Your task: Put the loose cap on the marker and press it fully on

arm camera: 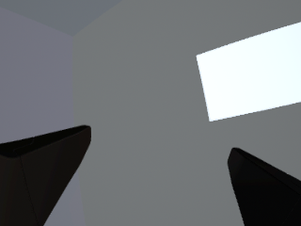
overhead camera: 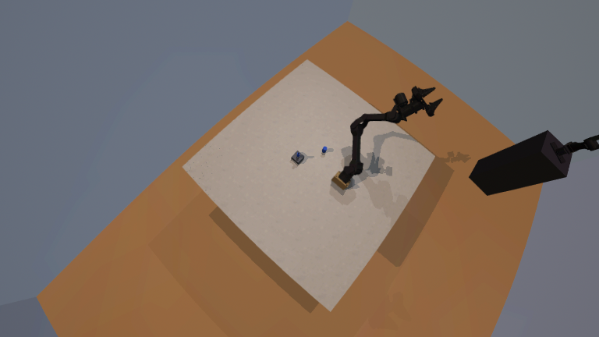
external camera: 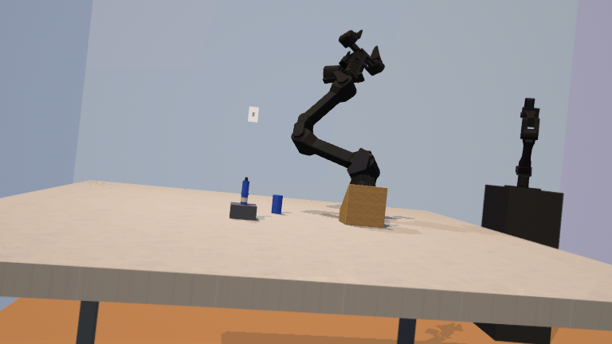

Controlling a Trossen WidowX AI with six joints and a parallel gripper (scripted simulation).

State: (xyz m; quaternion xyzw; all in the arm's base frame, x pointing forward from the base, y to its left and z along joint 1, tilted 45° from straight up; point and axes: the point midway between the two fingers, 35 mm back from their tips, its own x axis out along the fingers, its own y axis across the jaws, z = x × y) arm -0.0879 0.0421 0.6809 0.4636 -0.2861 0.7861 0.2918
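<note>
A blue marker (overhead camera: 298, 154) (external camera: 245, 189) with a dark tip stands upright in the dark grey holder block (overhead camera: 297, 160) (external camera: 243, 211). The blue cap (overhead camera: 324, 150) (external camera: 276, 204) stands upright on the table (overhead camera: 264, 139) (external camera: 158, 227), apart from the block, on the side toward the arm's base. My gripper (overhead camera: 438, 94) (external camera: 369, 39) (arm camera: 161, 145) is open and empty, raised high above the table and pointing up and away from the marker and cap. The wrist view shows neither the marker nor the cap.
The arm's base stands on a wooden block (overhead camera: 340, 180) (external camera: 366, 205) on the table, beyond the cap from the holder. A black pedestal (overhead camera: 516, 170) (external camera: 521, 212) with another dark arm stands beyond the table. A bright rectangular panel (arm camera: 254, 72) shows in the wrist view.
</note>
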